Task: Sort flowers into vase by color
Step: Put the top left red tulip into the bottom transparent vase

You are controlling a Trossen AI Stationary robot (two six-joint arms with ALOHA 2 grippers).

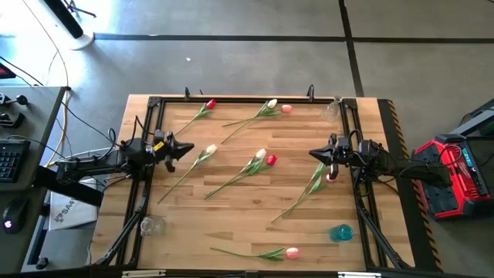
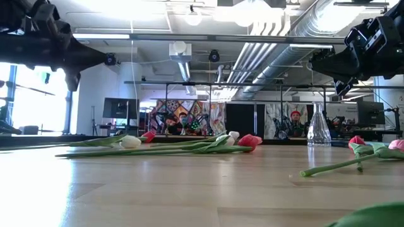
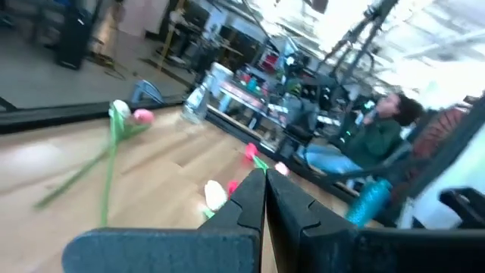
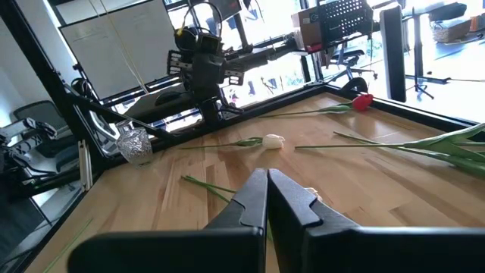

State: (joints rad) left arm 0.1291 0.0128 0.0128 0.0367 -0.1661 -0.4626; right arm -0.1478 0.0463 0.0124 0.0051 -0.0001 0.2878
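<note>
Several artificial tulips lie flat on the wooden table [image 1: 231,212]. A red one [image 1: 210,103] and a cream and pink pair [image 1: 272,103] are near the far edge. One cream tulip [image 1: 211,149] lies just right of my left gripper [image 1: 184,148]. A cream and red pair [image 1: 265,157] lies mid-table, a pink one [image 1: 332,176] sits below my right gripper [image 1: 315,154], and another pink one [image 1: 292,252] is at the near edge. Both grippers are shut, empty and held above the table, as the wrist views show for the left gripper [image 3: 264,193] and the right gripper [image 4: 267,189].
A clear glass vase [image 1: 332,110] stands at the far right corner, another clear one [image 1: 150,225] at the near left, and a blue one [image 1: 341,232] at the near right. Black frame rails [image 1: 148,154] run along both table sides. People sit beyond the far edge.
</note>
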